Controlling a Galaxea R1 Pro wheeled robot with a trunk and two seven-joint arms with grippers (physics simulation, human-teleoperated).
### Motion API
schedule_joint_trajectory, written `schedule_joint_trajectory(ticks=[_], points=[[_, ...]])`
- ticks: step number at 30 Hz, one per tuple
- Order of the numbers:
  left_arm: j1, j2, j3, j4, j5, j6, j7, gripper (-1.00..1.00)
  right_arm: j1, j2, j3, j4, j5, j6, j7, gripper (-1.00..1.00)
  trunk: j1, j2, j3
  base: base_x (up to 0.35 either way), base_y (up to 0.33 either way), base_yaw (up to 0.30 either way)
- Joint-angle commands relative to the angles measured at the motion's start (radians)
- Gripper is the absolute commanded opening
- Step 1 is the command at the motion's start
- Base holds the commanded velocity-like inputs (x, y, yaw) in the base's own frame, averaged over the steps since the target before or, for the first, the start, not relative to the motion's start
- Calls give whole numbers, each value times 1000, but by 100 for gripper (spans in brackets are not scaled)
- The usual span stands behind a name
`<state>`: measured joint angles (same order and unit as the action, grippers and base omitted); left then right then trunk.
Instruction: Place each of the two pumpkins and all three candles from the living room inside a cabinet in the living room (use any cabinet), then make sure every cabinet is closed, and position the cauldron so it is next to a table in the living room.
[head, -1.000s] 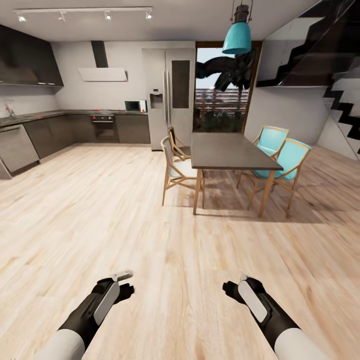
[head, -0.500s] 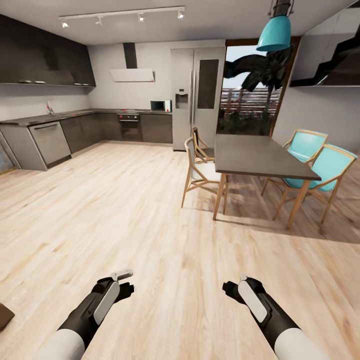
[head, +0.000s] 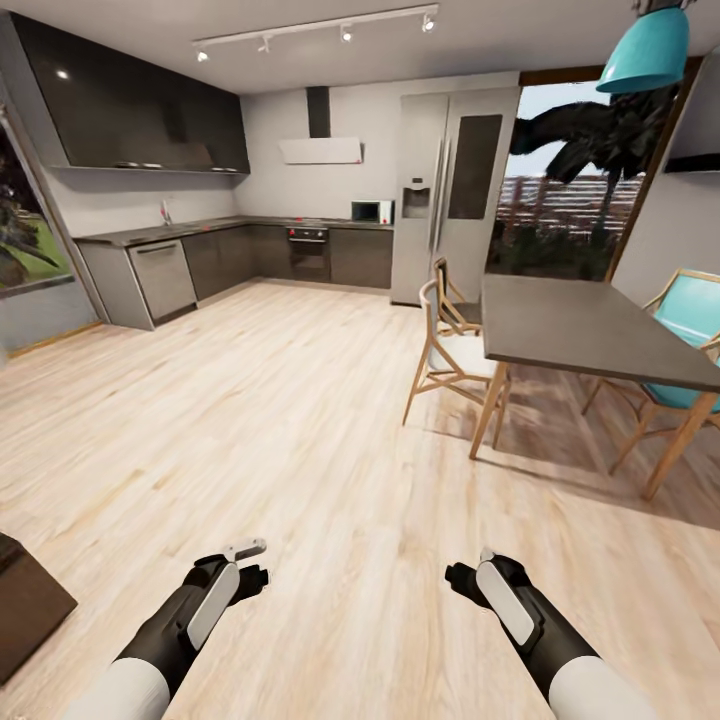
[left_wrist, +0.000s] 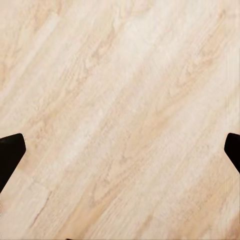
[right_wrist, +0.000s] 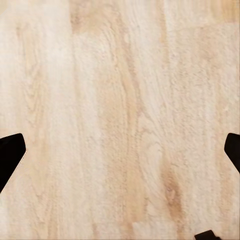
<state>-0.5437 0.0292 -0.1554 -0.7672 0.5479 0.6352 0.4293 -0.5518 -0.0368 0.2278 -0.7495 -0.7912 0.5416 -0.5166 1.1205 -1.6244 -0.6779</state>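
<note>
Both arms reach forward, low over the pale wood floor (head: 300, 420); left end effector (head: 250, 570) and right end effector (head: 462, 578) are spread, holding nothing.

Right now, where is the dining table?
In the head view the dining table stands at the right, in front of the window, with wooden chairs on its left and turquoise chairs on its right.

Both my arms held low and forward, angled slightly inward. My left gripper (head: 252, 573) and right gripper (head: 458, 578) empty, fingers (left_wrist: 10, 152) spread wide apart, pointing down.
</note>
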Motion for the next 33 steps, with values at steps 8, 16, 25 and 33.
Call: schedule_joint_trajectory(ticks=[8, 16, 25, 33], points=[[-1, 0, -6, -1, 10, 1, 10, 100, 0, 0, 5, -2, -7, 1, -10, 100, 0, -1, -1, 123, -4, 290], [-1, 0, -6, -1, 10, 1, 10, 100, 0, 0, 5, -2, 3, -15, -11, 100, 0, -1, -1, 134, 0, 291], [-1, 0, -9, -3, 10, 1, 12, 100, 0, 0, 6, -2, 3, -15, -10, 100, 0, -1, -1, 12, 0, 291], [-1, 0, -10, -2, 10, 1, 13, 100, 0, 0, 6, -2, 3, -15, -10, 100, 0, -1, -1, 0, 0, 291]])
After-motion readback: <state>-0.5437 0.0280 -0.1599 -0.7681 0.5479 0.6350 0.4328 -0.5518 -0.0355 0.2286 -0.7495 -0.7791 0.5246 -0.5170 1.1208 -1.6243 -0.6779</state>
